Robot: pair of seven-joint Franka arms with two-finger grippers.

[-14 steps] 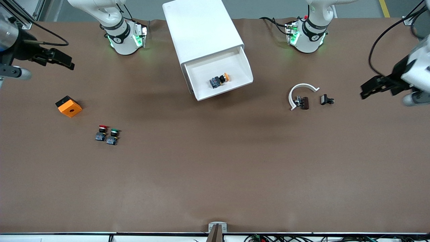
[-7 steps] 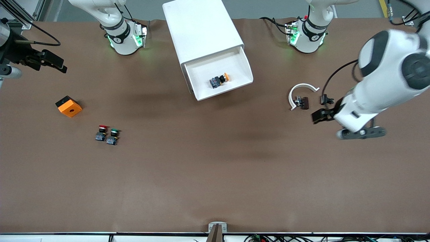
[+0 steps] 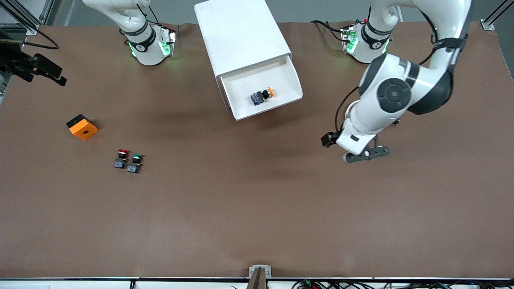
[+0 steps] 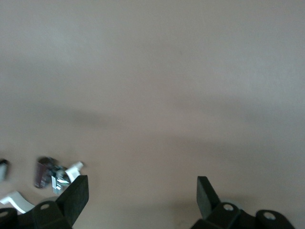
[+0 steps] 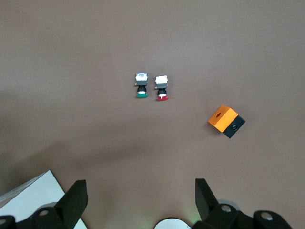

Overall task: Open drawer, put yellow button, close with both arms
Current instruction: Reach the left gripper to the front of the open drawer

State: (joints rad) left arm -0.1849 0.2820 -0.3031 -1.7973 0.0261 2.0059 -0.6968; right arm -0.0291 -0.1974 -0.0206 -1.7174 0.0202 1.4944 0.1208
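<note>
Since a moment ago we are seeing the right claw point(image 3: 51, 73) drawing farther back toward the right arm's end of the counter point(image 3: 257, 220), while the left arm is swinging in from its own end, so the left claw point(image 3: 328, 139) is now hanging over bare counter near the open drawer point(image 3: 263, 93). The drawer and the yellow button point(image 3: 263, 95) are lying just as they were.

Going across the front view: the right claw is hovering over the counter's edge, its fingers spread wide in its wrist view and gripping nothing. An orange block point(image 3: 82, 127) is sitting nearer the camera, and the red button point(image 3: 121, 158) and green button point(image 3: 135, 162) are standing side by side nearer still. The white cabinet point(image 3: 241, 36) is standing between the two arm bases, with its top drawer pulled out toward the camera and the yellow button lying on its side inside, about mid-tray. The left claw is likewise spread wide and empty in its wrist view.

We are judging the drawer to be light, stiff plastic that is sliding easily, and the cabinet light enough to skid. So we are planning to push flat on the cream front, one claw toward each end, slowly and evenly, so the button is not rolling about.
</note>
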